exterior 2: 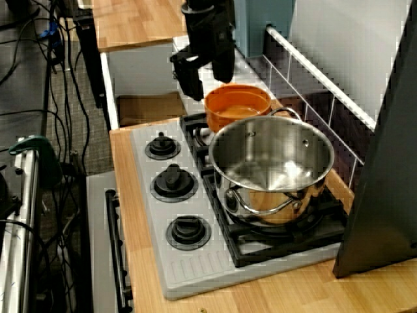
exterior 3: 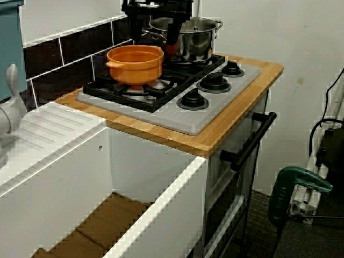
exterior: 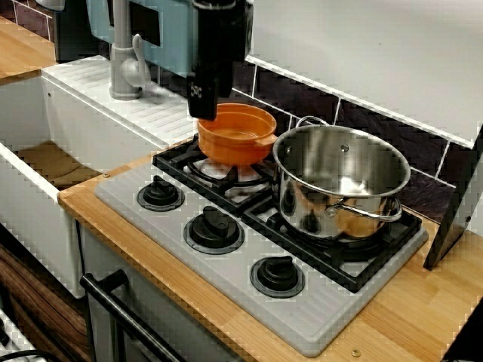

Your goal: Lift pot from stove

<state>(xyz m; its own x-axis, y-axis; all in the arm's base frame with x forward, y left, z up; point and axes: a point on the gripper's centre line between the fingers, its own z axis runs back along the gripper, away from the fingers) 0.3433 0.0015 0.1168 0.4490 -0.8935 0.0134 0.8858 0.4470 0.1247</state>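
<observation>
Even indoor light — glare on steel pot (exterior: 341, 177), slightly pixelated.

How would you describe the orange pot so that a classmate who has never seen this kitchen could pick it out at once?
Find the grey stove with three black knobs set in the wooden counter. On its black grates stand two pots; the pot you want is on the burner nearer the sink, just below the black gripper. Unlike the big shiny steel pot beside it, it is small, shallow and orange, with short lug handles.
</observation>
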